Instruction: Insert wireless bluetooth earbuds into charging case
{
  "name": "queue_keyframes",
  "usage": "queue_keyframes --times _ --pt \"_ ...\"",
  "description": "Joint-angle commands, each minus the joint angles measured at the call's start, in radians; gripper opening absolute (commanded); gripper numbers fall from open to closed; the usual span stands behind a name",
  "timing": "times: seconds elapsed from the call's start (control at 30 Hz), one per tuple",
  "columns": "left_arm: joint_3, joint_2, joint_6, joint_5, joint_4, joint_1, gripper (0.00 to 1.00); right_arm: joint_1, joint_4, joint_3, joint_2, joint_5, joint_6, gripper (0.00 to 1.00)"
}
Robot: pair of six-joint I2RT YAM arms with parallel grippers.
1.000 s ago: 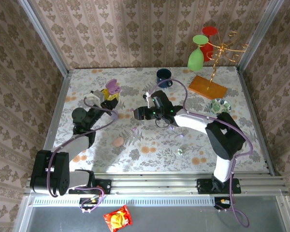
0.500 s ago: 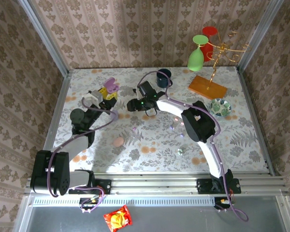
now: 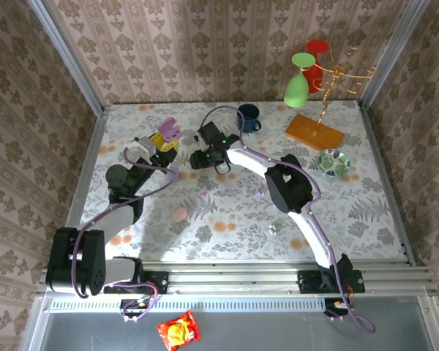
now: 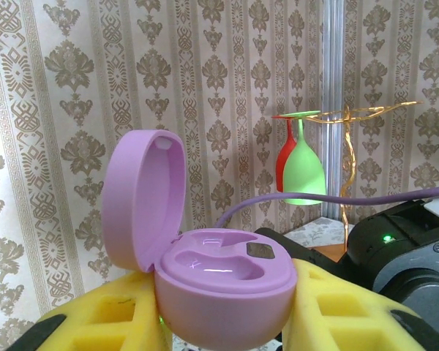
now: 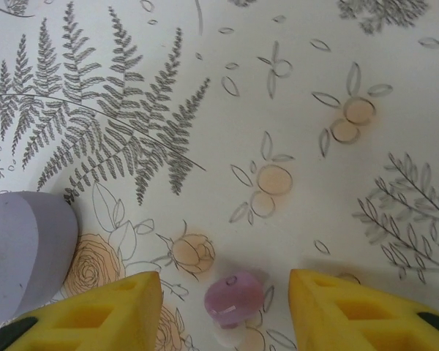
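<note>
Two yellow foam fingers of the left gripper (image 4: 219,318) are clamped on the lilac, rounded plastic charging case (image 4: 219,285), whose lid (image 4: 143,194) stands hinged up. The left arm stretches forward along the table's left side. The right gripper (image 5: 223,284) stands partly open, a tiny pink-purple plastic earbud (image 5: 234,298) lying between its fingers on the floral tablecloth (image 5: 293,110), touching neither. The right arm reaches diagonally across, wrist pointing down beside the case.
</note>
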Motion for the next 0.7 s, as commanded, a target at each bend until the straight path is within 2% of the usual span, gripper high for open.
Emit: queue_keyframes --times 0.0,0.23,0.47,0.67 --pt "0.035 -0.002 -0.019 0.024 0.054 0.003 0.31 0.008 -0.11 0.07 0.048 0.032 -0.036 0.44" --pt "0.055 0.003 -0.017 0.03 0.056 0.004 0.31 0.016 -0.172 0.134 0.084 0.04 -0.07 0.37" --pt "0.057 0.004 -0.014 0.03 0.056 0.003 0.31 0.024 -0.216 0.138 0.082 0.076 -0.116 0.26" --pt "0.045 -0.003 -0.008 0.03 0.054 0.004 0.31 0.023 -0.212 0.108 0.042 0.065 -0.144 0.25"
